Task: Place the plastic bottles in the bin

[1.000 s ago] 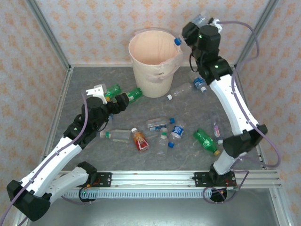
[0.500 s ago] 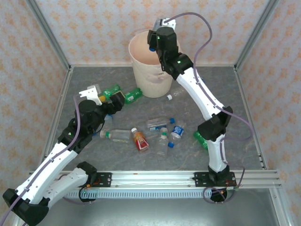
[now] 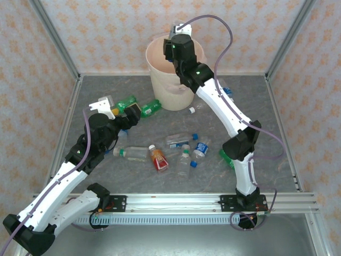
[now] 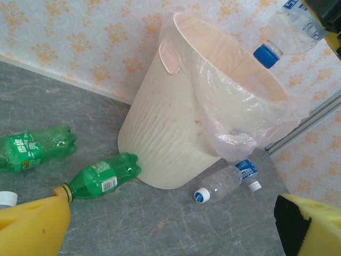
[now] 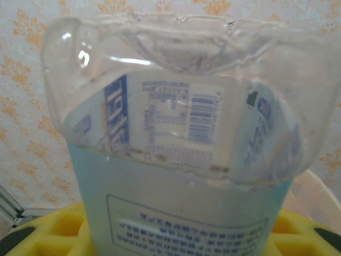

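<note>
While the right gripper [image 3: 173, 52] grips a clear blue-capped bottle [image 4: 290, 32] above the mouth of the bin [image 3: 161, 82], which stands at 12 o'clock on the table [image 3: 266, 117], the left gripper [image 3: 120, 109] hovers spread wide and empty beside two green bottles [image 4: 101, 176] at the bin's 8 o'clock. More bottles [image 3: 180, 141] lie scattered toward 6 o'clock.

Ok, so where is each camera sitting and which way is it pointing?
Top external: above and behind the bases, looking down at the table, bin and both arms.
Left wrist: high over the table, facing the bin; its open left gripper frames the bottom corners.
Right wrist: above the bin, facing the wall; the right gripper clamps a clear bottle.
Shared: both wrist views show that bottle.
</note>
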Controlling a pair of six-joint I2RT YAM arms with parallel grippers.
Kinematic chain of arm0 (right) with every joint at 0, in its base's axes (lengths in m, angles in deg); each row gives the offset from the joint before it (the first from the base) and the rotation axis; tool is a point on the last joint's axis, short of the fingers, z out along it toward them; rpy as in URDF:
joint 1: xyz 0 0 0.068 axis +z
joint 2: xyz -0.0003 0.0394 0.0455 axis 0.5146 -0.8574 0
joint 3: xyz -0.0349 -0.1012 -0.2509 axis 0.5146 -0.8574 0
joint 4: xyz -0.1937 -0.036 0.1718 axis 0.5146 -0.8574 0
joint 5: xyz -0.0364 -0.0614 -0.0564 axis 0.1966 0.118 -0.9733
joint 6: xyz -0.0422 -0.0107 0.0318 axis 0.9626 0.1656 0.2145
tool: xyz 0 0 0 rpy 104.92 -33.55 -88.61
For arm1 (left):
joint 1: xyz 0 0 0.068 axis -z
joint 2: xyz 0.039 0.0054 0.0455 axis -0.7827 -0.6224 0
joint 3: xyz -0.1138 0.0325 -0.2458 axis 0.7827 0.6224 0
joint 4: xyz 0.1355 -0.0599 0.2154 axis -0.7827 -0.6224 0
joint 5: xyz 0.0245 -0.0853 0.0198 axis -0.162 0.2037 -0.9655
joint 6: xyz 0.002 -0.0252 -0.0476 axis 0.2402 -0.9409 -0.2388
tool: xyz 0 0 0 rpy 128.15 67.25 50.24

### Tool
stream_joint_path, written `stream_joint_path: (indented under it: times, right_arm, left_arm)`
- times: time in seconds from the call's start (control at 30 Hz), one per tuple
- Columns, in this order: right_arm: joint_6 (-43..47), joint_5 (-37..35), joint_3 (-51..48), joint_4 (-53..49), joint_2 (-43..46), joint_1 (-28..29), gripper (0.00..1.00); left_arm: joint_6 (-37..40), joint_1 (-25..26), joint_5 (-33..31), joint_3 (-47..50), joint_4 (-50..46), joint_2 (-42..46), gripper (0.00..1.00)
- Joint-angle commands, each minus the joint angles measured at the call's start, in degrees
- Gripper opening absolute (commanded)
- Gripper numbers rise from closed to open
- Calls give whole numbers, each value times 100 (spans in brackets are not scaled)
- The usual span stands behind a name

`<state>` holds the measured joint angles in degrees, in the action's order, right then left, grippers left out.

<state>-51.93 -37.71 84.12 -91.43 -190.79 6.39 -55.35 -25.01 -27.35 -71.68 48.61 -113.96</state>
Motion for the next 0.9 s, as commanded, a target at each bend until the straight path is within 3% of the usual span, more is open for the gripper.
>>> stream_joint_path:
  times: [0.0,0.1,0.3,0.47,0.87]
  right_arm:
    - [159,-220,-103,97,29,60,48]
    - [159,-229,-105,66,24,69,49]
    - [141,-287,-88,-13,66,87,74]
    - [161,-291,-114,-41,141,104,85]
    - [5,-484,-977,-36,890,201,92]
  left_arm:
    - [108,-38,-109,31,-114,57,99]
    - [102,-37,-124,60,-129,86,99]
    - [84,-39,-178,79,-221,122,99]
    - [-225,-33,-726,204,-349,174,99]
    - [-1914,-37,-1567,632,-970,723,99]
